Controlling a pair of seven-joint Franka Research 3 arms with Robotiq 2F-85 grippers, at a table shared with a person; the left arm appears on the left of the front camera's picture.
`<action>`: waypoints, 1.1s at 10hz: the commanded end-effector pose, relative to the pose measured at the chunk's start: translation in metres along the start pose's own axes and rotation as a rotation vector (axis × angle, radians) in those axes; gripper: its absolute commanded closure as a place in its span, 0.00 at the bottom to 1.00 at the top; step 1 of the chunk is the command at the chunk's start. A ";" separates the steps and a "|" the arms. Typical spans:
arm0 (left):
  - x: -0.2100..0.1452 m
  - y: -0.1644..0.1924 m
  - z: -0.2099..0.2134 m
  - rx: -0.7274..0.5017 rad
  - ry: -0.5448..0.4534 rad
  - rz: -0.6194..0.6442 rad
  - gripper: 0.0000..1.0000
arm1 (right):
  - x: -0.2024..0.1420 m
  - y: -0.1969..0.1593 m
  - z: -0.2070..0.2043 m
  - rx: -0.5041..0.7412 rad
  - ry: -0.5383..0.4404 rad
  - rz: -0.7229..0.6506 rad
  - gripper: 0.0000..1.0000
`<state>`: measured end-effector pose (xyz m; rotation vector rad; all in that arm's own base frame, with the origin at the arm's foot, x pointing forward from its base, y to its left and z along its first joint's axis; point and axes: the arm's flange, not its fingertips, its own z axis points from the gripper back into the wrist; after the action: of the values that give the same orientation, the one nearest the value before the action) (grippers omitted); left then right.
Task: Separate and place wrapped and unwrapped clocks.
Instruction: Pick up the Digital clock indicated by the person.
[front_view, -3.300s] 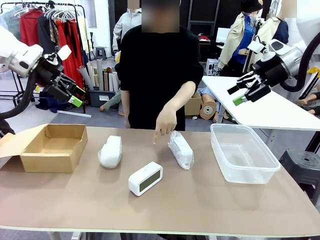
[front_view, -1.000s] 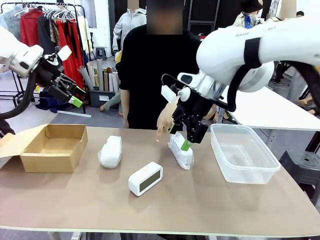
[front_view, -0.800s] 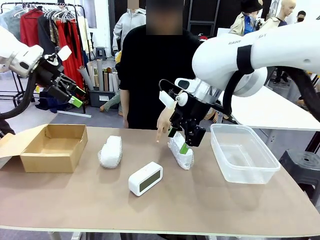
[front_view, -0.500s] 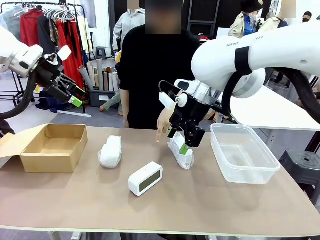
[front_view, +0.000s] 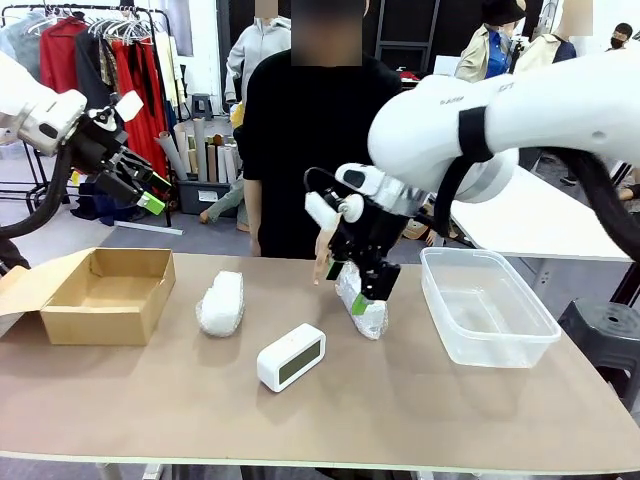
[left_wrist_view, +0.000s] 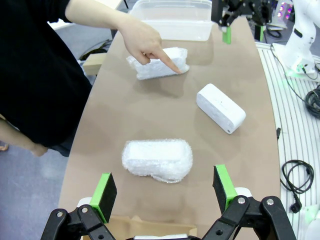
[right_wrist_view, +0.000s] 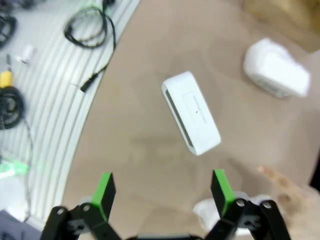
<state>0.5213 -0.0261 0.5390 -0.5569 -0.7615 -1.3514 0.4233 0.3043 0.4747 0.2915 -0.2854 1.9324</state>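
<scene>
Two wrapped clocks lie on the brown table: one at left of centre, seen close below my left gripper, and one at right of centre. The person's hand points a finger at the right one. The bare white clock lies nearer the front edge. My right gripper hangs open well above the table, on the front side of the right bundle, beside the hand. Raised high at far left, my left gripper is open with nothing in it.
An open cardboard box stands on the table's left side. A clear plastic tub stands on the right. The person stands at the far edge behind the bundles. Cables lie on the floor by the table.
My right arm swung in from the raised right side and came down toward the right bundle, then edged left in the last second. The person's hand keeps pointing. My left arm is still.
</scene>
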 end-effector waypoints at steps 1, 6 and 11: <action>0.001 0.000 0.002 0.004 -0.004 0.006 0.00 | 0.016 -0.013 -0.024 -0.010 0.060 0.109 0.00; 0.001 0.000 0.002 0.004 -0.004 0.006 0.00 | 0.036 -0.031 -0.083 -0.029 0.128 0.289 0.00; 0.001 0.000 0.002 0.004 -0.004 0.006 0.00 | 0.045 -0.034 -0.128 -0.050 0.202 0.354 0.00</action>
<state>0.5213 -0.0260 0.5389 -0.5569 -0.7613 -1.3511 0.4314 0.3943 0.3780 0.0537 -0.2727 2.2804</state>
